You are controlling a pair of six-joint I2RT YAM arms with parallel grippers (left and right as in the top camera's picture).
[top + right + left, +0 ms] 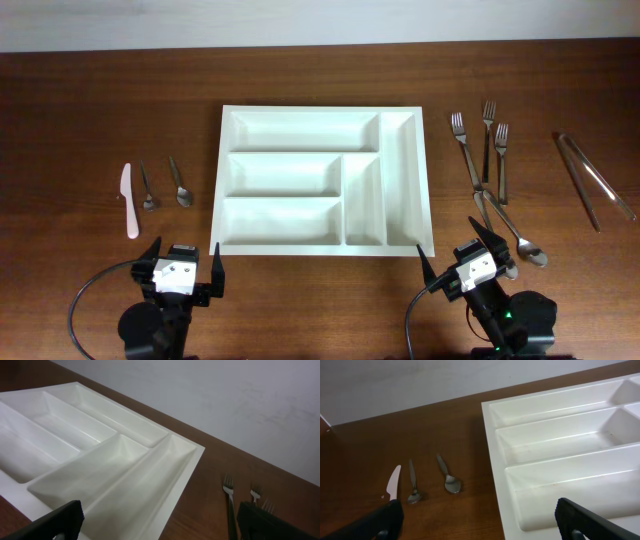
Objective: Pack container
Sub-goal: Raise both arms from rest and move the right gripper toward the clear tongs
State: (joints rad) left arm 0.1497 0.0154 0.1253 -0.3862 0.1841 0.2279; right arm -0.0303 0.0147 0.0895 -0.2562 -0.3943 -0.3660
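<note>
The container is a large white cutlery tray (322, 108) with five empty compartments, in the middle of the table. It also shows in the left wrist view (492, 430) and the right wrist view (192, 467). My left gripper (184, 252) is open and empty, near the tray's front left corner; its right jaw is at the tray's left edge. My right gripper (450, 246) is open and empty at the tray's front right corner; its jaws (160, 522) span the tray's right rim.
A white plastic knife (129, 200) and two small spoons (147, 187) (181, 183) lie left of the tray. Three forks (489, 135), larger spoons (515, 235) and metal tongs (595, 180) lie on the right. Forks (230, 500) show in the right wrist view.
</note>
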